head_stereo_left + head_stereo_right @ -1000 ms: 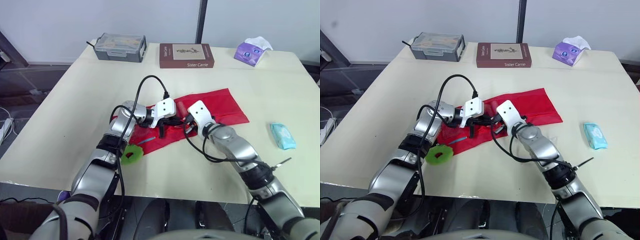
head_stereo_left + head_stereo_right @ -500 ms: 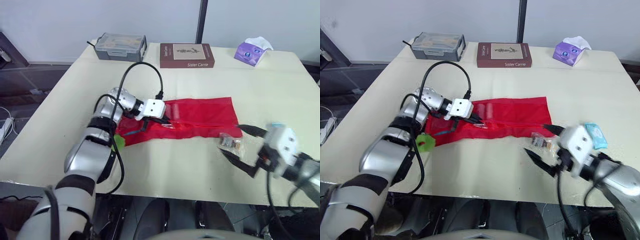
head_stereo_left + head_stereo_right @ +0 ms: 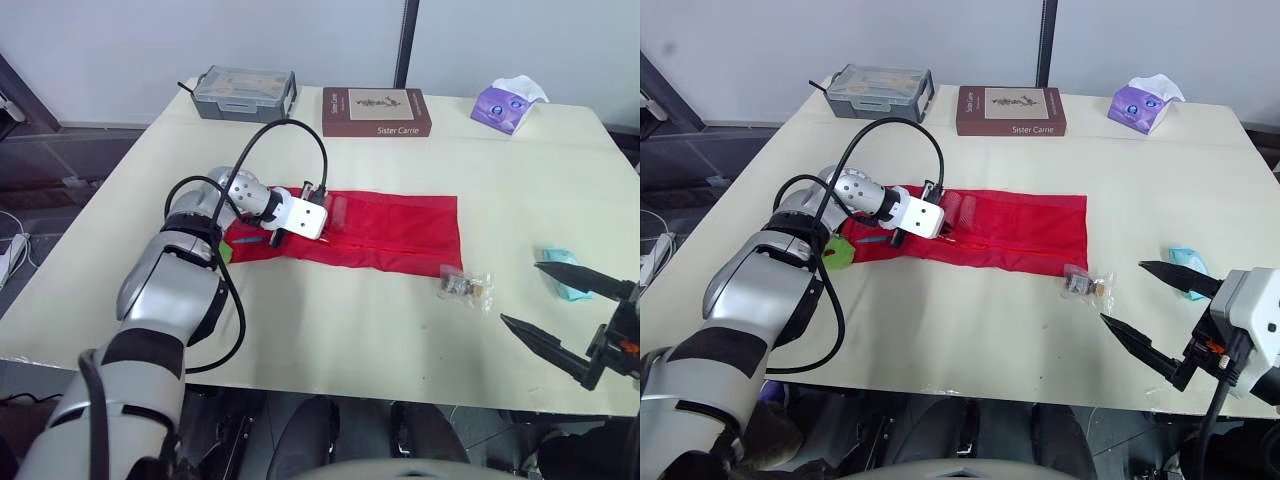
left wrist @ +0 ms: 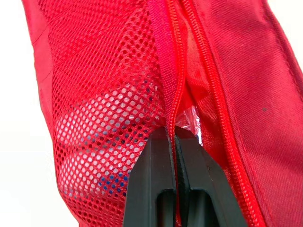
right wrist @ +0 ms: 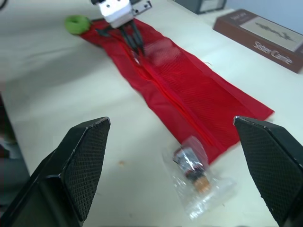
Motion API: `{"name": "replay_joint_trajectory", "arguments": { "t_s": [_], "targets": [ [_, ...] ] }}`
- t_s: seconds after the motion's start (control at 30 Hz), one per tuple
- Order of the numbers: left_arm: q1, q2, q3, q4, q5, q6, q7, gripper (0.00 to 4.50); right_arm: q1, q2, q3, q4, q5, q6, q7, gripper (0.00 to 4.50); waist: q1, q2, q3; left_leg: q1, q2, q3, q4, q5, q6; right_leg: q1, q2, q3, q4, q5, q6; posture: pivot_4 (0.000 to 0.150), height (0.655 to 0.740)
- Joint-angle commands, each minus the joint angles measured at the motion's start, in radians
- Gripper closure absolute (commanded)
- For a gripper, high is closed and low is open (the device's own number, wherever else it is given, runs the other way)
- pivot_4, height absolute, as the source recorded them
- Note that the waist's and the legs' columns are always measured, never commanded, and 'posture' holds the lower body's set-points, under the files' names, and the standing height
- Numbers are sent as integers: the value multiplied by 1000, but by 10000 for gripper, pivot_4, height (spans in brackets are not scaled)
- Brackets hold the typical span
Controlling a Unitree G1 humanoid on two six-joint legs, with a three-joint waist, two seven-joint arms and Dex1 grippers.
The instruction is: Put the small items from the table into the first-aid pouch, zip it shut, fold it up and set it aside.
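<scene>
Since half a second ago, the right end effector [image 3: 522,293] has drawn back toward 4 o'clock on the counter [image 3: 330,330], and the first-aid pouch [image 3: 390,225] now lies stretched out flatter, with the left arm shifted toward 9 o'clock.

We judge that the loading step is in hand. The clear packet of small parts [image 3: 462,288] lies on the counter just beside the pouch's corner at 4 o'clock. A teal tissue packet [image 3: 1185,262] sits further out toward 3 o'clock, and a green roll [image 5: 74,22] rests at the pouch's 9 o'clock end. The zip is not closed, so folding is some way off.

The left end effector [image 4: 173,137] is pinched tight on the zip edge of the pouch near its 9 o'clock end, with pale contents showing through the mesh beside it. The right end effector is spread wide and holds nothing, hovering apart from the clear packet. Next, it probably needs to come in over that packet, narrow onto the crinkly plastic and carry it to the opening we are holding.
</scene>
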Motion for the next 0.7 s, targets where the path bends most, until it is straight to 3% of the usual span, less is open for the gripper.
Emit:
{"name": "replay_joint_trajectory", "arguments": {
  "t_s": [0.03,0.17,0.4,0.5,0.53,0.63,0.67,0.7],
  "targets": [
    [7,11,83,-8,-86,22,-83,45000,-13,-20,-11,0,2,-26,-9,677,1,0,0,0,0,0,0,0,0,0,0,0,0,0,0,1500,7400],
    [28,-7,166,-27,-175,66,-179,45000,-13,-21,7,7,0,-22,-29,677,6,0,0,0,0,0,0,0,0,0,0,0,0,0,0,1500,7400],
    [51,-9,196,-51,-191,86,-181,45000,78,-16,-96,4,5,-49,29,677,13,0,0,-1,0,0,0,0,0,0,0,0,0,0,0,1500,7400],
    [52,-23,230,-49,-233,194,-238,45000,96,-18,-115,2,11,-52,32,677,13,0,0,0,0,0,0,0,0,0,0,0,0,0,0,1500,7400],
    [54,-26,247,-51,-252,240,-262,38891,100,-17,-117,-1,11,-53,33,0,12,0,0,0,0,0,0,0,0,0,0,0,0,0,0,1500,7400],
    [75,-17,289,-81,-296,370,-269,27113,104,-18,-119,-11,19,-55,21,0,10,0,0,0,0,0,0,0,0,0,0,0,0,0,0,1500,7400],
    [88,-12,299,-101,-309,416,-272,20143,105,-17,-119,-11,21,-56,18,0,10,0,0,0,0,0,0,0,0,0,0,0,1,0,0,1500,7400],
    [110,-6,313,-135,-328,464,-274,17245,106,-16,-116,-13,20,-58,14,0,10,0,0,0,0,0,0,0,0,0,0,0,1,0,0,1500,7400]
  ]
}}
